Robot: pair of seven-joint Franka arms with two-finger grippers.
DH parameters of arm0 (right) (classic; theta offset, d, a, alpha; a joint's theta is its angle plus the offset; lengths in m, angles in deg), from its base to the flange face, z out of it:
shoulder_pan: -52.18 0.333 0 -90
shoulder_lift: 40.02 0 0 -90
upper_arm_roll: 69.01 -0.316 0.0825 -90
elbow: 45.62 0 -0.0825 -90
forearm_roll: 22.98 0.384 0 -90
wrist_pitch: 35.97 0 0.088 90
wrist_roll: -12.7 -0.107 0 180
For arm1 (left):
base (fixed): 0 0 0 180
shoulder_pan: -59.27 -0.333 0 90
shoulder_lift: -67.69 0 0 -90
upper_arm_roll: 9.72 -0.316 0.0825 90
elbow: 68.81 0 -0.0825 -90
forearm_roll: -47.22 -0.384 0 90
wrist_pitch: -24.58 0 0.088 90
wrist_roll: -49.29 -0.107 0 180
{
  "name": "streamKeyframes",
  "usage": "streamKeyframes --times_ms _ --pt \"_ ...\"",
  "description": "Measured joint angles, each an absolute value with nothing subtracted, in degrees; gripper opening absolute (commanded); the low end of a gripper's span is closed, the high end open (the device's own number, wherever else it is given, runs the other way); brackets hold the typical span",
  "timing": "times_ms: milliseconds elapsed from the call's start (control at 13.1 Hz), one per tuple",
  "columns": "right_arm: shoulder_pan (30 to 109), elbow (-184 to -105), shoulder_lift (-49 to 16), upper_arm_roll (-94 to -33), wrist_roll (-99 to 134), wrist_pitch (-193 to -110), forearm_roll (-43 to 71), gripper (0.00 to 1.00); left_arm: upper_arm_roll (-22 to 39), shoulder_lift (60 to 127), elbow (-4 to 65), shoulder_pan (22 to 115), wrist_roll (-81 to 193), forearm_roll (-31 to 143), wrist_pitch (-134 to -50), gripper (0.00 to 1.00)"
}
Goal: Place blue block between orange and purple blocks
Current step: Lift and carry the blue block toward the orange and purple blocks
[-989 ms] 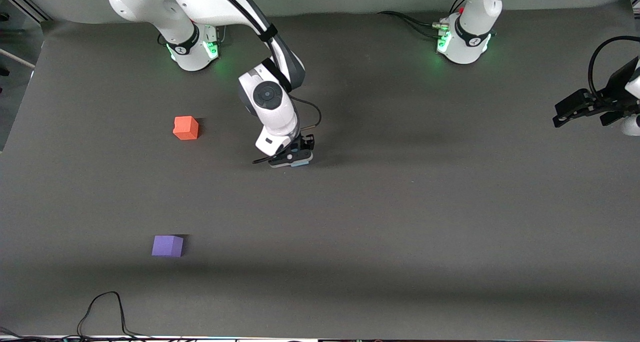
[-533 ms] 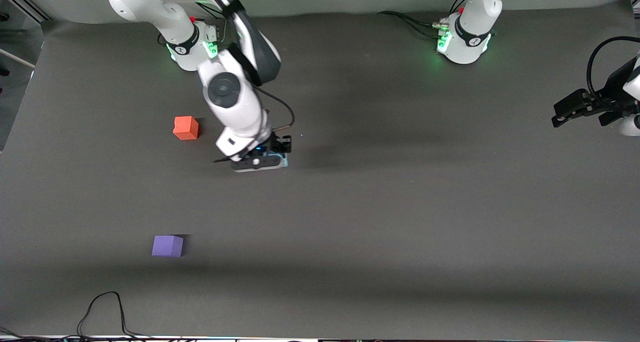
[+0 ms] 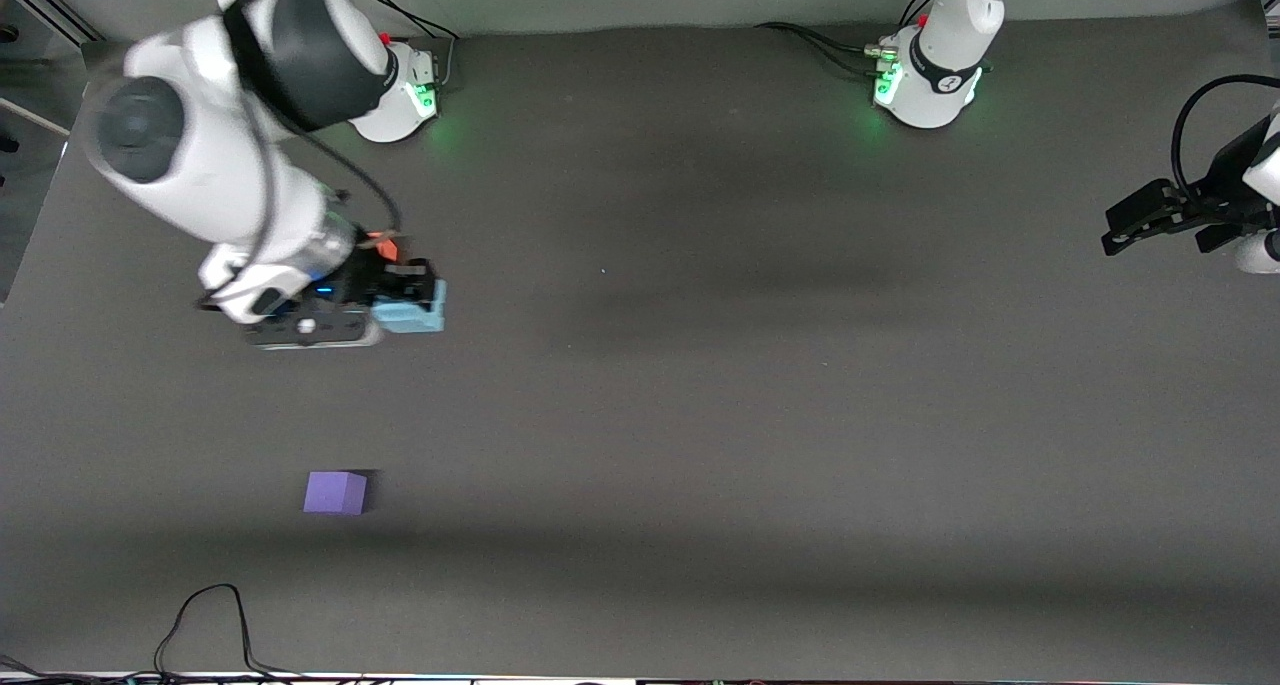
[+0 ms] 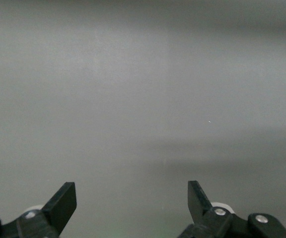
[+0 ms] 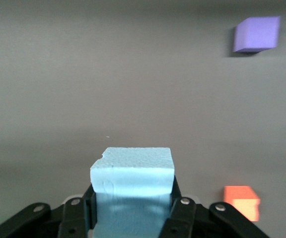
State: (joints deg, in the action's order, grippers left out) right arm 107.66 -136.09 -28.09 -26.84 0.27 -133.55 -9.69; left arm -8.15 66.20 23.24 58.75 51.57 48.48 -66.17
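Right tool [image 3: 405,305] clenched on blue block [image 3: 412,315], up in the air by the orange block [image 3: 381,245]. Carry it toward the purple block [image 3: 335,492], lower midway on the surface [image 3: 750,385], then release; left tool [image 3: 1150,227] waits, released

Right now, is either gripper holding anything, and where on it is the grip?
The right gripper holds the blue block by two opposite side faces, up in the air. The left gripper is open and holds nothing, waiting at its end of the table.

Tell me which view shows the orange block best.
Right wrist view: the orange block sits mostly unobstructed on the table. The front view shows only a sliver beside the right arm's wrist. The left wrist view shows none of it.
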Motion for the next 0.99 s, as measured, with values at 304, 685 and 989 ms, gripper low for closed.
streamKeyframes --times_ms 304,685,989 --pt "107.5 -136.0 -30.0 -16.2 13.8 -129.7 -9.7 0.22 -8.1 66.2 23.4 58.8 51.6 48.5 -66.2 1.0" --pt "106.7 -139.9 -29.1 -11.1 17.4 -131.7 -9.7 0.25 -8.1 66.4 23.6 58.8 51.5 48.5 -66.7 1.0" --pt "106.8 -151.2 -24.8 -11.4 17.4 -147.0 -8.9 0.25 -7.9 66.5 23.9 59.5 51.5 47.2 -67.2 1.0"
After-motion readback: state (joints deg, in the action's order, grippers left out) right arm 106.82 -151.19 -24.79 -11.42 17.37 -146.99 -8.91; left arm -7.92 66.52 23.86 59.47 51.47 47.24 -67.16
